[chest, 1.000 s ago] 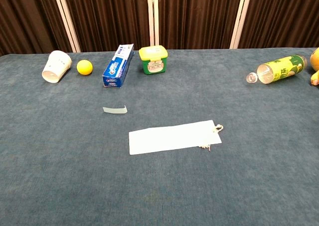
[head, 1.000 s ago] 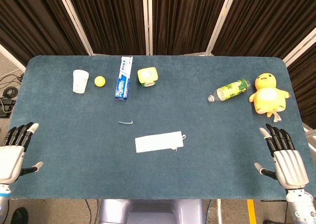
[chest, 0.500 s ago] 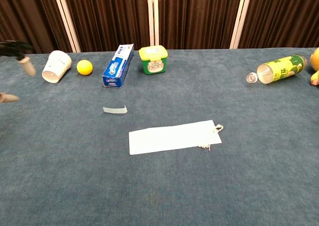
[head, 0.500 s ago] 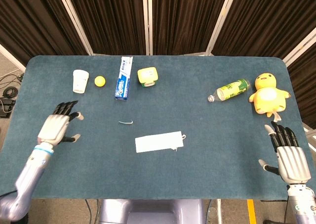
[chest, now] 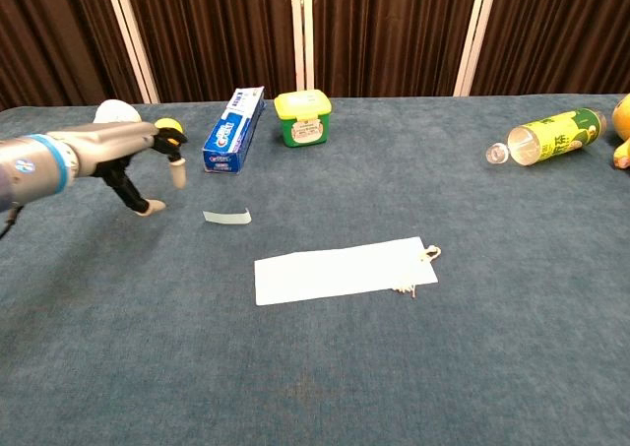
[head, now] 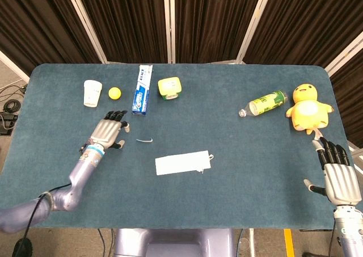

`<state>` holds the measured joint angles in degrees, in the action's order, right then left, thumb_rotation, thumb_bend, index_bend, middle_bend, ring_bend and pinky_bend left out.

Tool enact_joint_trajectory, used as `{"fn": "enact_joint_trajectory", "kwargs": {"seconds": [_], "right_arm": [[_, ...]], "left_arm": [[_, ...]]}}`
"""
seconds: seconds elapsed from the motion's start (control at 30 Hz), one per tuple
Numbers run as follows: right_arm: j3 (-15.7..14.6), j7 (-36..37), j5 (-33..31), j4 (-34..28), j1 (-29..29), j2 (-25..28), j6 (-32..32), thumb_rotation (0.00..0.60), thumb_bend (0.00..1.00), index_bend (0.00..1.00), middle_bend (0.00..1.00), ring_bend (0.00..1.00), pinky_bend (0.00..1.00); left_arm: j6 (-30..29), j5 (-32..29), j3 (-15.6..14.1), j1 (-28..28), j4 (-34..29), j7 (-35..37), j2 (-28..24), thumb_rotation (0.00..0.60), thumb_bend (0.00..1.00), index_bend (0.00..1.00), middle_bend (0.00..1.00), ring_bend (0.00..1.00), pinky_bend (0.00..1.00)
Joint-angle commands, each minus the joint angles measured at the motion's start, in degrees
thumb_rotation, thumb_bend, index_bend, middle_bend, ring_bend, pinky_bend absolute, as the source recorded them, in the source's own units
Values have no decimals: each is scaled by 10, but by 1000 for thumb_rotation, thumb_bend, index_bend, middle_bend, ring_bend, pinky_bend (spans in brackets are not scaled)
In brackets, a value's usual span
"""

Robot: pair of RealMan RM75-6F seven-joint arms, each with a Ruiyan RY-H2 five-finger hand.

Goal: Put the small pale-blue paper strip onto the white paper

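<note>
Pale-blue paper strip (head: 145, 140) stood on its long edge on the blue table (head: 227, 200), up and to the left of the white paper (head: 182, 163) — near it, not touching. A bit of string showed at the paper's right edge. Left hand (head: 110, 130) hovered just left of the strip with fingers spread, holding nothing; in the chest view its fingers (chest: 150, 207) pointed down at the cloth beside the strip (chest: 227, 216). Right hand (head: 338, 175) sat at the table's near right corner, fingers apart, also holding nothing — well away from the paper. Along the far side, left to right: paper cup (head: 92, 92), yellow ball (head: 114, 93), toothpaste box (head: 142, 90), yellow-lidded tub (head: 169, 88). Further right, a bottle (head: 265, 103) lay on its side next to a yellow plush toy (head: 308, 109).
</note>
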<state>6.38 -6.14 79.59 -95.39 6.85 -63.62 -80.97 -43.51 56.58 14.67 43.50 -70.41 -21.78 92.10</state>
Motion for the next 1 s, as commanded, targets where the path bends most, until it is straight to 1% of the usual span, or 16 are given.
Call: {"fn": "enact_joint_trajectory", "kwargs": {"seconds": [0.03, 0.27, 0.4, 0.57, 0.73, 0.8, 0.87, 1.0], "right_arm": [[2, 1, -7, 4, 2, -1, 5, 600, 51, 63, 0, 0, 0], [6, 7, -18, 11, 6, -2, 15, 600, 50, 67, 0, 0, 0], [6, 11, -20, 13, 8, -1, 20, 600, 51, 70, 0, 0, 0], [6, 19, -21, 16, 8, 1, 22, 600, 51, 74, 0, 0, 0], [6, 25, -22, 16, 8, 3, 21, 600, 51, 81, 0, 0, 0], [6, 27, -21, 15, 7, 5, 20, 600, 51, 83, 0, 0, 0], [6, 28, -21, 14, 7, 5, 19, 600, 51, 83, 0, 0, 0], [6, 29, -20, 13, 6, 6, 18, 600, 50, 85, 0, 0, 0]], "left_arm": [[9, -12, -5, 19, 23, -12, 24, 600, 394, 409, 0, 0, 0], [16, -19, -14, 43, 56, -17, 62, 600, 397, 442, 0, 0, 0], [12, -18, -19, 52, 66, -24, 74, 600, 398, 481, 0, 0, 0], [8, -24, -24, 59, 73, -33, 85, 600, 434, 484, 0, 0, 0], [4, -32, -27, 63, 76, -39, 91, 600, 438, 494, 0, 0, 0], [3, -35, -27, 65, 76, -42, 93, 600, 450, 512, 0, 0, 0], [2, -39, -27, 66, 75, -43, 94, 600, 476, 551, 0, 0, 0], [-1, -41, -29, 67, 72, -45, 95, 600, 481, 594, 0, 0, 0]]}}
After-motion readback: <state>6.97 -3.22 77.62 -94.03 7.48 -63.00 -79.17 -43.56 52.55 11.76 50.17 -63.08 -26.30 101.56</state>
